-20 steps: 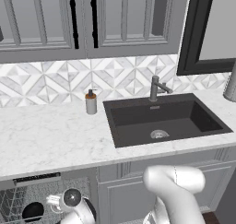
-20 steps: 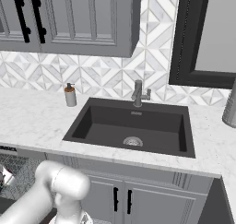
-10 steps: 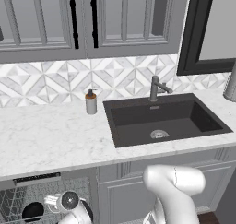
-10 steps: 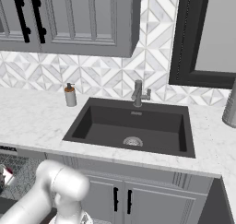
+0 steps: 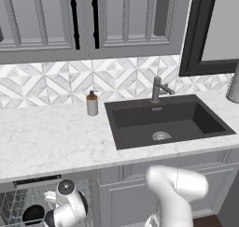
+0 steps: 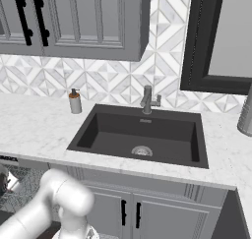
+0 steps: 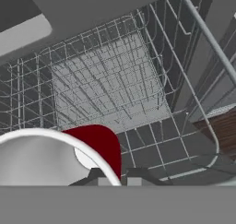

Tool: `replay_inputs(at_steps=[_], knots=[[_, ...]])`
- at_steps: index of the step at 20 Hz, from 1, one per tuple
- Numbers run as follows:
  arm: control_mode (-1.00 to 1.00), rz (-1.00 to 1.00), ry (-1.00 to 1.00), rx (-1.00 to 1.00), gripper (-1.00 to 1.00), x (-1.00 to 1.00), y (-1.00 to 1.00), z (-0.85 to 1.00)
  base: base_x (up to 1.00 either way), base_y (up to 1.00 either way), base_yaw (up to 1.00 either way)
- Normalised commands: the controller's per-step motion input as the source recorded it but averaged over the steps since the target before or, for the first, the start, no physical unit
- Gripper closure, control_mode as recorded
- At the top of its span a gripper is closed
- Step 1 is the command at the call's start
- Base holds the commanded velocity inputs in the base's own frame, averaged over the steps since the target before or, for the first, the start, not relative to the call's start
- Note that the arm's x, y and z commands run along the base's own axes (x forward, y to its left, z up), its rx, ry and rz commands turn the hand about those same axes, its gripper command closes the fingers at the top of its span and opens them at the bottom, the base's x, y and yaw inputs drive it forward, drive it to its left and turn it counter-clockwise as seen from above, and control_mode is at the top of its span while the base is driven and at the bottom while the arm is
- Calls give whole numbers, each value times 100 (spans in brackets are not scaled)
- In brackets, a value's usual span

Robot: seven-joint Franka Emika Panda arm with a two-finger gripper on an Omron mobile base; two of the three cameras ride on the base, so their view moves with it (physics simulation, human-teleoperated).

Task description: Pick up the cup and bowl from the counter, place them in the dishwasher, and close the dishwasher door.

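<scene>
My gripper (image 7: 115, 176) is pinched on the rim of the cup (image 7: 60, 156), holding it just above the wire rack (image 7: 106, 85) inside the dishwasher (image 5: 28, 202). The bowl (image 5: 33, 214) already sits in that rack, beside my hand and below the desk (image 5: 51, 142).

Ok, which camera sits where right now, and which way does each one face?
Left base view: behind the arm, to its left, looking forward and down at the counter, sink and open dishwasher; the arm rises lower right, reaching into the rack by the bowl.
Right base view: behind, to the right, same counter; the arm crosses the lower left.
Hand view: looks along the gripper, shut on the cup, into the rack.
Both base views share the sink, faucet and soap dispenser.
</scene>
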Motion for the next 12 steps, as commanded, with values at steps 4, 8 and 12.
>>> replay_inputs(at_steps=[4, 8, 12], knots=[[-100, 0, 14, -8, 100, 6, 5, -36, 0, 0, 0], [-100, 0, 5, -4, 100, 0, 0, -40, 0, 0, 0], [-100, 0, 2, -6, 100, 0, 0, -58, 0, 0, 0]])
